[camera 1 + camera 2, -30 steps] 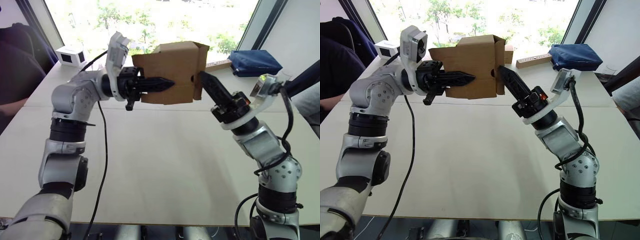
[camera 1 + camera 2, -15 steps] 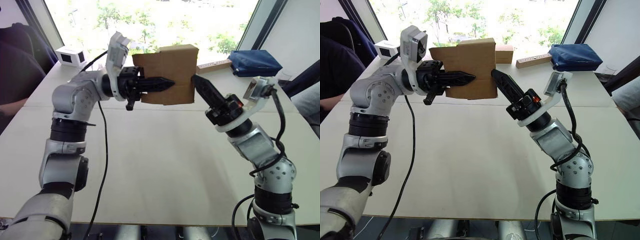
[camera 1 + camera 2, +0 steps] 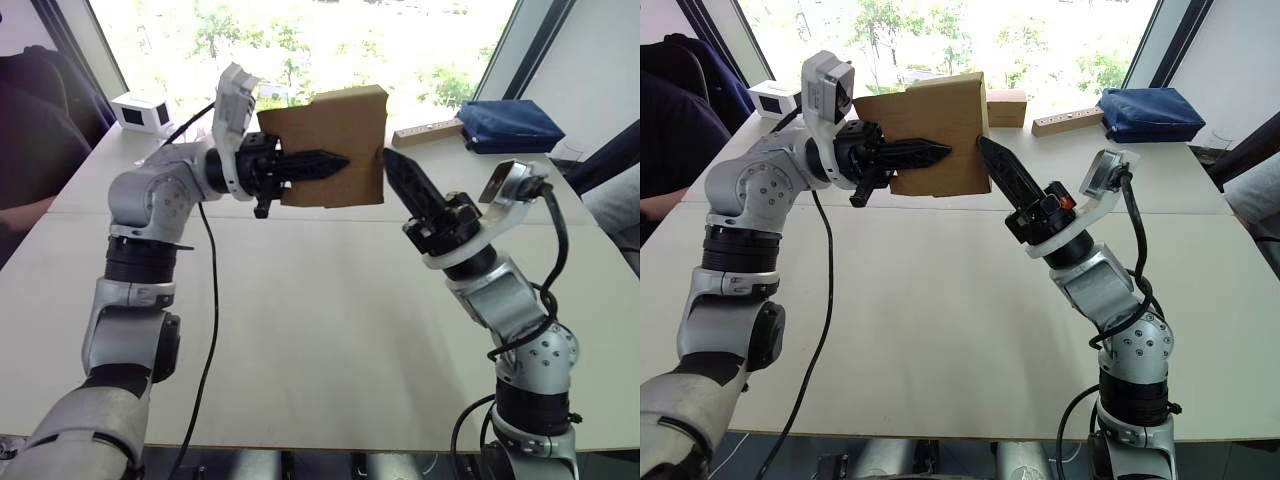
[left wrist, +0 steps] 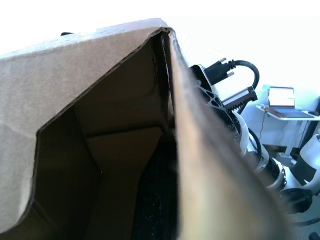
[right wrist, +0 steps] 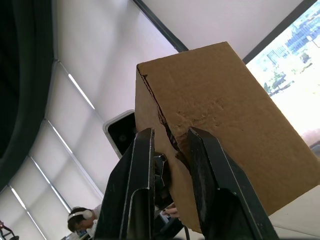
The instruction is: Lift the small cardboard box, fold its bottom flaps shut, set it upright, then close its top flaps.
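- The small cardboard box was held above the bench, the left gripper closed on its wall.
- The right gripper, jaws slightly apart and empty, touched the box's end flap; the bottom-flap fold seemed underway, calling next for pressing flat.

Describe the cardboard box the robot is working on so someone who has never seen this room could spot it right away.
Look above the far half of the long white table, in front of the big window. The cardboard box is in the air there, plain brown and unmarked, with the left end effector across its front and the right end effector at its side edge. The white cube and blue bundle lie on the table.
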{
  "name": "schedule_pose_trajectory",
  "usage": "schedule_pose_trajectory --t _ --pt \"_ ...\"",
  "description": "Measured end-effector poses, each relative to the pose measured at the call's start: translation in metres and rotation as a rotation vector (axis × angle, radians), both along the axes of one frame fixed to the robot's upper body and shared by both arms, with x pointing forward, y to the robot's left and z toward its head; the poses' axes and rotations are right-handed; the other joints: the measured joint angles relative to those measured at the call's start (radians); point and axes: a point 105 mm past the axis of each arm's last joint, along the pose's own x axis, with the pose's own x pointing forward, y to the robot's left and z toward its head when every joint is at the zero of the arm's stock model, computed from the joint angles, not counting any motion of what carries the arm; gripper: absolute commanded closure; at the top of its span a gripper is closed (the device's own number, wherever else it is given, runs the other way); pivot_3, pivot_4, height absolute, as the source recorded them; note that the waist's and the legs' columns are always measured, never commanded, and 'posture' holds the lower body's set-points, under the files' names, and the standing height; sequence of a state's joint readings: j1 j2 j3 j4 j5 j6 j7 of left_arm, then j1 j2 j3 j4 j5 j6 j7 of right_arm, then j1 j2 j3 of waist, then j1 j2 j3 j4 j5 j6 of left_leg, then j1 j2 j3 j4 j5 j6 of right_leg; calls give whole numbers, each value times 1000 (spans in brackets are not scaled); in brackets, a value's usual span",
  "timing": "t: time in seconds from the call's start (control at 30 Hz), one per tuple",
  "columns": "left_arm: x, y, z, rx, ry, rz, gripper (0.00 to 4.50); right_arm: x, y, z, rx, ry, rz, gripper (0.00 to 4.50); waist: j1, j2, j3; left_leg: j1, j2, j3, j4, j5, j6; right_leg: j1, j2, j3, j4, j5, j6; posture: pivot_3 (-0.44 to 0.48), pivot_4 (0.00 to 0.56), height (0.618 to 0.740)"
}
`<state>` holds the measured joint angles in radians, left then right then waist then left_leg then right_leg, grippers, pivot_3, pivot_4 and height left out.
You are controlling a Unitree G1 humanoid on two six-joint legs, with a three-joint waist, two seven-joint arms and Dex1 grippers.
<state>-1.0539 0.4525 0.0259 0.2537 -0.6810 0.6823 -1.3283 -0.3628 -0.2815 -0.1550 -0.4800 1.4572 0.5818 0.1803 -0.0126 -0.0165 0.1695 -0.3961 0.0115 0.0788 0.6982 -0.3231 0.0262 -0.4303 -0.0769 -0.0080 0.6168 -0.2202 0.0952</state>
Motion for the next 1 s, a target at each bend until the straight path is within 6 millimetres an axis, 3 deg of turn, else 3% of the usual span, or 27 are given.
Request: schedule_pose_trajectory --t 0.23,0.37,0.4,0.47,0.5,0.8,1.0 --pt "0 0 1 -2 -3 -3 4500 3 -19 -9 -38 28 -67 3473 0 0 0 0 0 0 0 0 0 0 0 0 0 0 0 0 150 740" --pt "0 0 1 -2 -3 -3 4500 3 -29 -4 1 20 -95 3473 0 0 0 0 0 0 0 0 0 0 0 0 0 0 0 0 150 740" --pt "0 0 1 -2 -3 -3 4500 3 -31 -4 6 18 -102 3995 0 0 0 0 0 0 0 0 0 0 0 0 0 0 0 0 150 740" --pt "-1 0 1 -2 -3 -3 4500 4 -32 -3 12 18 -109 4451 0 0 0 0 0 0 0 0 0 0 0 0 0 0 0 0 150 740" --pt "-1 0 1 -2 -3 -4 4500 4 -32 -3 12 20 -114 4451 0 0 0 0 0 0 0 0 0 0 0 0 0 0 0 0 150 740" --pt "-1 0 1 -2 -3 -7 4500 9 -21 -6 -2 26 -117 4451 0 0 0 0 0 0 0 0 0 0 0 0 0 0 0 0 150 740" --pt "-1 0 2 -2 -4 -6 4500 5 -3 -12 -42 37 -43 4451 0 0 0 0 0 0 0 0 0 0 0 0 0 0 0 0 150 740"
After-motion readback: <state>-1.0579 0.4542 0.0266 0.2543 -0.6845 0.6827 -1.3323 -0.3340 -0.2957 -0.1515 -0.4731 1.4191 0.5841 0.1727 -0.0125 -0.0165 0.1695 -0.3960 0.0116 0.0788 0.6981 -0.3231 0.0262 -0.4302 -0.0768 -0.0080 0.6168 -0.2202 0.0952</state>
